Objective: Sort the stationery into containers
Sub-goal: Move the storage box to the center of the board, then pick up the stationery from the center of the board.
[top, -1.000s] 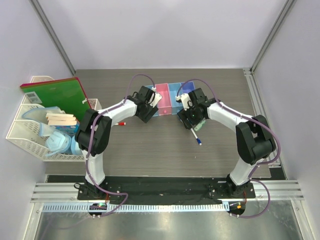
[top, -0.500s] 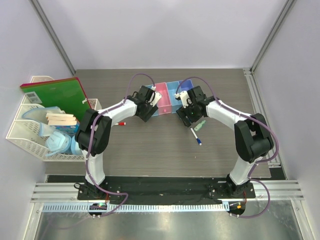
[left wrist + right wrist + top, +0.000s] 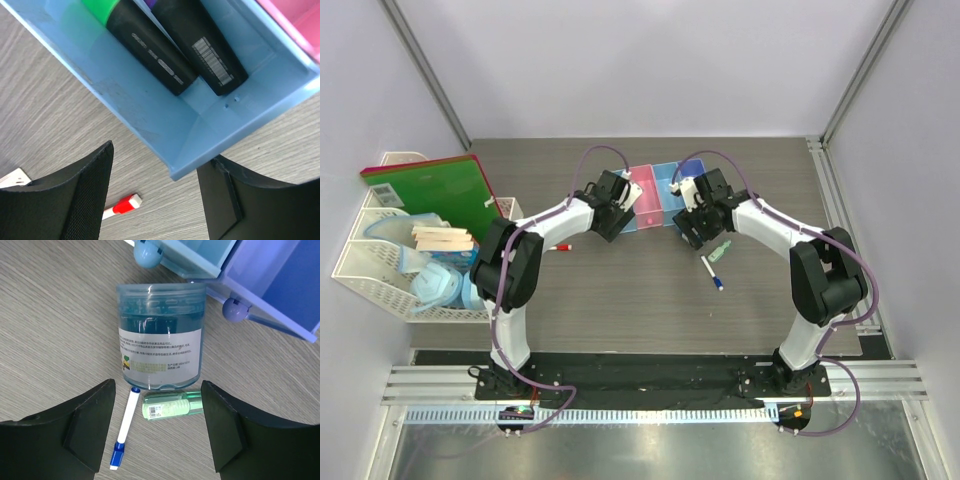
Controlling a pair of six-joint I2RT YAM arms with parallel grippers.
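Two short black highlighters point(image 3: 150, 50) lie side by side in the light blue end bin point(image 3: 200, 125) of the containers point(image 3: 665, 185); one shows a green cap. My left gripper point(image 3: 155, 195) hangs open at that bin's near corner, empty. A white marker with a red cap point(image 3: 122, 205) lies on the table between its fingers and shows in the top view point(image 3: 560, 246). My right gripper point(image 3: 160, 430) is open over the round blue jar point(image 3: 161, 335), the small green-white bottle point(image 3: 172, 405) and a blue-capped white marker point(image 3: 125, 427), touching none. The jar sits just in front of the bins.
A white mesh organiser point(image 3: 380, 270) stands at the left table edge with a green notebook point(image 3: 440, 190) and wooden sticks point(image 3: 442, 238). The purple-blue bin point(image 3: 280, 285) and a light blue bin point(image 3: 195, 255) stand just behind the jar. Grey walls surround the table.
My right gripper has shifted slightly left and toward the bins and opened a little wider. The left arm has not moved.
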